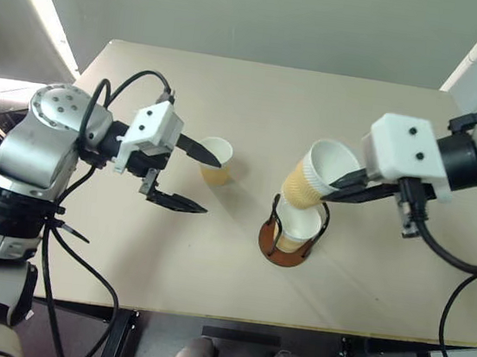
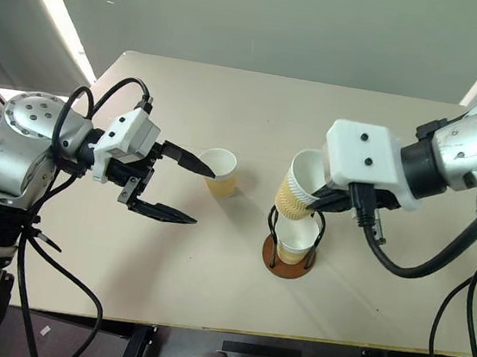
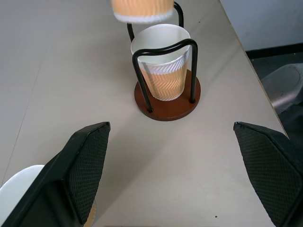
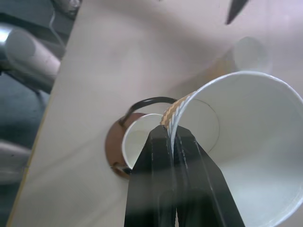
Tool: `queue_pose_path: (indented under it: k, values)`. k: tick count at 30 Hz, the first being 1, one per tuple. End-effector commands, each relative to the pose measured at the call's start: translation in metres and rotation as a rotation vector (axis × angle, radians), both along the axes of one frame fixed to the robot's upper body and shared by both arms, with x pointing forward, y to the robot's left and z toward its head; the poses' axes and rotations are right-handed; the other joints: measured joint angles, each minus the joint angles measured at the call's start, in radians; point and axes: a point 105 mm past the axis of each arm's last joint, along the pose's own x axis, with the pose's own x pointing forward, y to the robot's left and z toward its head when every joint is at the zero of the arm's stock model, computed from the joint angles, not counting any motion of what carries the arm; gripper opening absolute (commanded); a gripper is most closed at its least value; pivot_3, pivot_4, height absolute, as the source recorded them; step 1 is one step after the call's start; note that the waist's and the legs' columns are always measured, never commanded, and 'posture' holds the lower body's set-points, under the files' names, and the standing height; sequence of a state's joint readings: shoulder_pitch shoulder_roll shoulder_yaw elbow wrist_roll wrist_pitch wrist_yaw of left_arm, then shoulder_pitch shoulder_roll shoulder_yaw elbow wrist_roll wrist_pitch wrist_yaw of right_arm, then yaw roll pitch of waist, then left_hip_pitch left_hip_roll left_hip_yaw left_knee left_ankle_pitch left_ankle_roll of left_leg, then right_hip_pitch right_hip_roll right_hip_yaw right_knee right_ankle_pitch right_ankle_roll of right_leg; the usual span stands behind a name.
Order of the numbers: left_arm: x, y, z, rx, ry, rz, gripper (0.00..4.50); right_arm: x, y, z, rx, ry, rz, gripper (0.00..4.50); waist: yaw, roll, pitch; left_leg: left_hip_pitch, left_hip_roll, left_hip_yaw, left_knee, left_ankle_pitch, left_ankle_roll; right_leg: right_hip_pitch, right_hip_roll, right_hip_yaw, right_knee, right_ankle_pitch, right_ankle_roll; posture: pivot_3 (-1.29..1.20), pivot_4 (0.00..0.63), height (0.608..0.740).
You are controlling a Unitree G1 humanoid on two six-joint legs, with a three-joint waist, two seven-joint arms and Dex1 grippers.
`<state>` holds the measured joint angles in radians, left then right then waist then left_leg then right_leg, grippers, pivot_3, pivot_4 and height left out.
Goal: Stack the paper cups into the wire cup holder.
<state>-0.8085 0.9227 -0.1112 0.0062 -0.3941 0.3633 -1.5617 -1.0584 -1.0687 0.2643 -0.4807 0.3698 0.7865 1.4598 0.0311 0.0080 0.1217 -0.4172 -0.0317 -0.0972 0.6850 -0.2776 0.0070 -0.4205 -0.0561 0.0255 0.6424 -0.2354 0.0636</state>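
Left eye view: nearest the robot, on the pale tan table (image 1: pixel 168 257), stands the small wire cup holder (image 1: pixel 291 237), a round reddish-brown disc with two upright black wire loops. One tapered paper cup (image 1: pixel 299 228), white inside and yellow-tan outside, sits upright inside the loops.

Just above the holder hangs a second paper cup (image 1: pixel 317 175) of the same kind. It is tilted, with its open white mouth turned up and toward the right. The right gripper (image 1: pixel 339 187), with two black fingers, is pinched together on this cup's rim, one finger inside and one outside. The right wrist view shows the fingers (image 4: pixel 156 184) squeezed on the thin wall, with the holder's cup below.

On the left, the left gripper (image 1: pixel 188 175) hangs above the table with its two black fingers spread wide apart and nothing between them. It points toward the holder.

A little farther back, between the two grippers, the third paper cup (image 1: pixel 216 161) stands upright on the table. The tip of the left gripper's far finger is seen over its rim.
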Motion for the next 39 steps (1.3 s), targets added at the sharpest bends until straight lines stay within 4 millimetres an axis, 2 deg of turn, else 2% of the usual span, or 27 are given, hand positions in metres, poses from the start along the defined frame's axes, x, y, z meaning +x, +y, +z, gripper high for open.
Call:
queue_pose_path:
  k: [1, 7, 12, 13, 15, 21, 26, 29, 32, 39]
  values:
    - [-0.004, -0.001, 0.009, -0.014, -0.04, -0.018, 4.5, 0.0, -0.001, -0.004, -0.035, -0.044, 0.01, 0.02, -0.001, 0.0, 0.0, 0.0, 0.0, 0.0, 0.0, 0.0, 0.0, 0.0, 0.0, 0.0, 0.0, 0.0, 0.0, 0.0, 0.15, 0.74]
    - [-0.006, -0.002, 0.009, -0.019, -0.038, -0.015, 4.5, -0.001, -0.006, -0.015, -0.08, -0.035, 0.019, 0.02, -0.001, 0.0, 0.0, 0.0, 0.0, 0.0, 0.0, 0.0, 0.0, 0.0, 0.0, 0.0, 0.001, 0.0, 0.0, 0.0, 0.15, 0.74]
    - [-0.006, -0.004, 0.009, -0.022, -0.043, -0.019, 4.5, -0.005, 0.0, -0.024, -0.099, -0.038, 0.053, 0.02, -0.001, 0.0, 0.0, 0.0, 0.0, 0.0, 0.0, 0.0, 0.0, 0.0, 0.0, 0.0, 0.001, 0.0, 0.0, 0.0, 0.15, 0.74]
    - [-0.006, -0.004, 0.009, -0.022, -0.044, -0.02, 4.5, -0.005, 0.001, -0.025, -0.102, -0.039, 0.056, 0.19, -0.001, 0.0, 0.0, 0.0, 0.0, 0.0, 0.0, 0.0, 0.0, 0.0, 0.0, 0.0, 0.001, 0.0, 0.0, 0.0, 0.15, 0.74]
    - [-0.006, -0.005, 0.009, -0.023, -0.045, -0.021, 4.5, -0.006, 0.002, -0.027, -0.106, -0.036, 0.062, 0.66, -0.001, 0.0, 0.0, 0.0, 0.0, 0.0, 0.0, 0.0, 0.0, 0.0, 0.0, 0.0, 0.001, 0.0, 0.0, 0.0, 0.15, 0.74]
    - [-0.006, -0.006, 0.007, -0.024, -0.043, -0.02, 4.5, 0.001, 0.005, -0.027, -0.084, -0.058, 0.047, 2.72, -0.001, 0.0, 0.0, 0.0, 0.0, 0.0, 0.0, 0.0, 0.0, 0.0, 0.0, 0.0, 0.001, 0.0, 0.0, 0.0, 0.15, 0.74]
    - [0.001, -0.007, 0.01, -0.028, -0.082, 0.012, 4.5, 0.02, 0.006, -0.007, 0.026, -0.129, -0.028, 4.47, -0.001, 0.0, 0.0, 0.0, 0.0, 0.0, 0.001, 0.0, 0.0, 0.0, 0.0, 0.0, 0.001, 0.0, 0.0, 0.0, 0.15, 0.74]
    - [0.01, -0.011, 0.014, -0.008, -0.152, 0.053, 4.5, 0.03, -0.001, 0.023, 0.206, -0.113, -0.128, 4.47, -0.001, 0.0, 0.0, 0.0, 0.0, 0.0, 0.001, 0.0, 0.0, 0.0, 0.0, 0.0, 0.001, 0.0, 0.0, 0.0, 0.15, 0.74]
    - [0.016, -0.009, 0.007, 0.09, -0.213, 0.066, 4.5, 0.027, -0.007, 0.04, 0.363, -0.033, -0.174, 4.47, 0.001, 0.0, 0.0, 0.0, 0.0, 0.0, 0.0, 0.0, 0.0, 0.0, 0.0, 0.0, 0.0, 0.0, 0.0, 0.0, 0.15, 0.74]
    - [0.05, -0.002, -0.001, 0.315, -0.402, 0.162, 4.5, 0.016, -0.014, 0.041, 0.488, 0.1, -0.228, 4.47, -0.001, 0.0, 0.0, 0.0, 0.0, 0.0, -0.001, 0.0, 0.0, 0.0, 0.0, 0.0, 0.0, 0.0, 0.0, 0.0, 0.15, 0.74]
